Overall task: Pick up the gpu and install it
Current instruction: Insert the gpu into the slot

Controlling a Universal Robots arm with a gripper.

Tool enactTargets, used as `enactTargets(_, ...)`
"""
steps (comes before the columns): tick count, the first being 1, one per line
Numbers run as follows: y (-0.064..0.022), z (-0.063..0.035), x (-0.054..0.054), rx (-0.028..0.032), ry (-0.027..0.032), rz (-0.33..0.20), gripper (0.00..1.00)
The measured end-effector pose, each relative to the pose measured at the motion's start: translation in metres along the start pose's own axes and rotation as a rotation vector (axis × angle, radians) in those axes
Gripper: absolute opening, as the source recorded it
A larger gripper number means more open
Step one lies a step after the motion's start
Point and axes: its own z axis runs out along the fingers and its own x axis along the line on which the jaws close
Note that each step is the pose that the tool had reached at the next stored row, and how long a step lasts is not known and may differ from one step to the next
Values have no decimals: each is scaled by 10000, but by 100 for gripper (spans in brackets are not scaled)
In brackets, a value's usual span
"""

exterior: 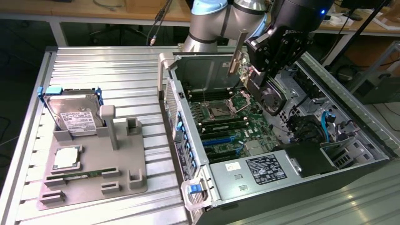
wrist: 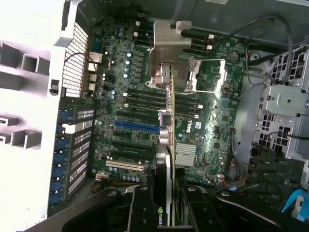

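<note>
- Closest in: a black metal gripper (wrist: 166, 205), dark fingers (wrist: 141, 205) clenched tight on both flat sides of the gpu (wrist: 168, 128).
- Thin, flat, dark circuit card, that gpu, with a bent silver plate at its far end; seen edge-on from the wrist.
- Hangs in the air under the gripper, over the middle of the open computer, not lying on anything.
- Just below: a big green circuit board (wrist: 212, 121) with many long slots, among them a bright blue slot (wrist: 135, 126).
- Looks to be apart from the board, and not pushed into any slot, as far as can be told.
- Around the board: the grey and black metal computer box (exterior: 203, 65), side off, wide open.
- Farther off, toward the exterior view's left: a grey plastic holder tray (exterior: 93, 187) on a ribbed silver metal table (exterior: 106, 65).
- In the tray: a boxy silver hard drive with a white label (exterior: 74, 115), a square silver chip (exterior: 66, 158) and a small narrow green memory stick (exterior: 81, 174).
- Picking up: done, with the card well apart from the tray.
- Bringing it over the computer: done too, by the look of it.
- Installing: not done yet. Maybe a bit past halfway through the job.
</note>
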Motion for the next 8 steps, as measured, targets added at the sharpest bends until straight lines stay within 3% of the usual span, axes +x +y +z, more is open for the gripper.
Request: enactTargets(8, 0, 0, 0, -6, -2, -255, 27)
